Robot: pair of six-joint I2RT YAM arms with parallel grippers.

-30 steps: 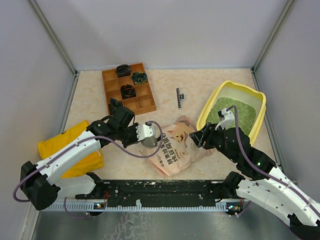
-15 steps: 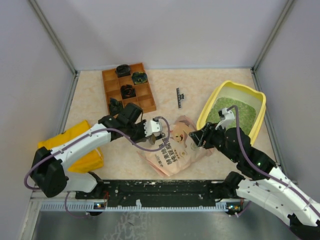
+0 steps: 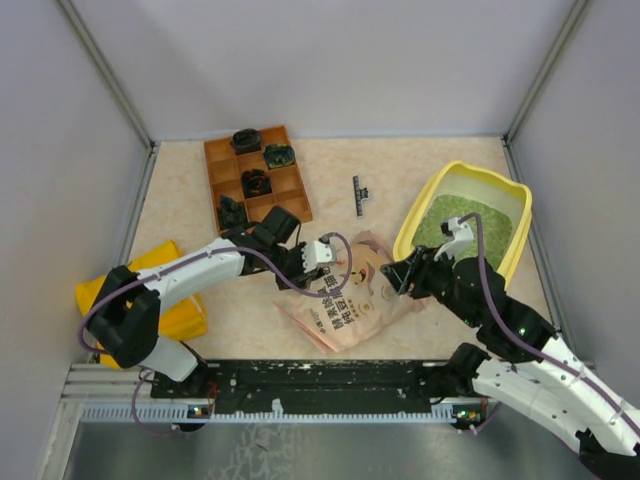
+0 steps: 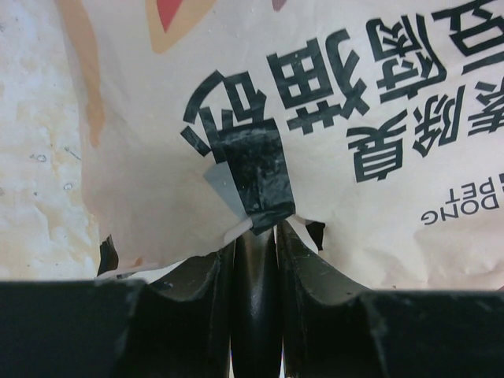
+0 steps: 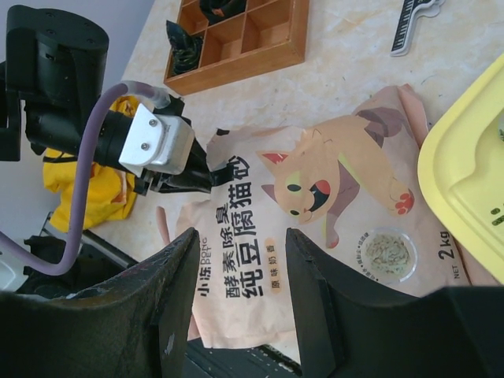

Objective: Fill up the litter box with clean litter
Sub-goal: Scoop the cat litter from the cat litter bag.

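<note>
Yellow cloth bag (image 3: 105,293) sits at eight o'clock on the bench (image 3: 180,190), partly under my left arm, and the wooden tray (image 3: 288,206) is at eleven. Neither worries me.

The trouble starts at the centre. My left fingers (image 4: 256,244) are drawn close on a dark handle, which I take to be a bag cutter. Its black and grey end presses against the printed face of the pouch (image 3: 350,295). If I push on from here, the edge could crease or tear the paper, or simply shove the flat pouch along the bench. A black strip (image 3: 358,195) lies at twelve o'clock, well apart.

My right fingers (image 5: 242,236) stand open with nothing between them, hovering over the pouch's three o'clock side. If they close carelessly they could catch only a fold of paper, and lifting the pouch unevenly could spill granules on the bench.

The litter box (image 3: 418,210) is out at three o'clock with clean litter (image 3: 438,212) already inside as a green patch. My right arm reaches across its near corner, so a wide swing could knock the rim.

What I cannot make out:
- I cannot find the pouch's mouth, so I cannot tell whether it is open.
- The left wrist view is too close to show how much of the cutter lies against the paper.
- From above, the right arm hides the near part of the box, so I can only guess the fill.
- I cannot tell whether the pouch's corner touches the yellow rim or lies just beside it.
</note>
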